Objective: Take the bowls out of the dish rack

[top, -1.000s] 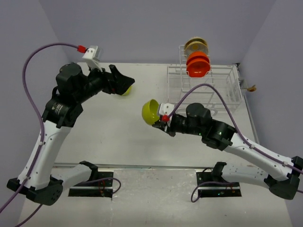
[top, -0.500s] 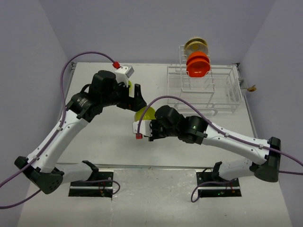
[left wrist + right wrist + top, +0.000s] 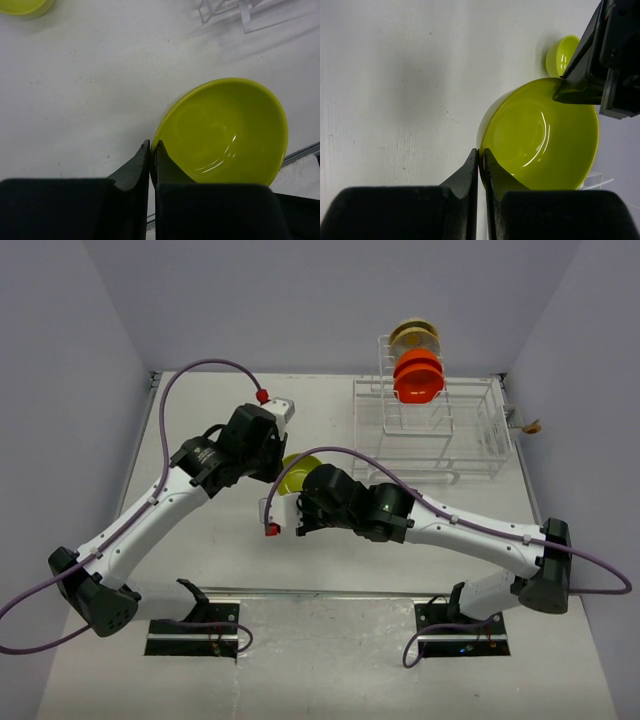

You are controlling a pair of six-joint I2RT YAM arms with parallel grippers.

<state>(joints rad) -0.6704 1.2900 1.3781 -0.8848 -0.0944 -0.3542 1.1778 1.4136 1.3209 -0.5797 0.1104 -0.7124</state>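
A lime-green bowl [image 3: 299, 471] hangs above the middle of the table, and both grippers grip it. My left gripper [image 3: 151, 145] is shut on its rim, bowl [image 3: 225, 132] to the right of the fingers. My right gripper [image 3: 481, 151] is shut on another part of the rim, and the same bowl [image 3: 540, 135] lies to the right of the fingers in that view. Opposite, the left gripper's fingers [image 3: 580, 75] pinch the far rim. A second lime-green bowl [image 3: 561, 54] sits on the table beyond. In the upright section of the white dish rack [image 3: 470, 430] stand an orange-red bowl [image 3: 418, 377] and a cream bowl [image 3: 413, 337].
The rack occupies the back right of the table, and its wires [image 3: 240, 12] show at the top of the left wrist view. A small tan object [image 3: 531, 426] sits at the right table edge. Both arms cross the table's middle.
My right arm carried the green bowl leftward to the table's middle. My left arm swung right from the back left, met the bowl and shut on its rim.
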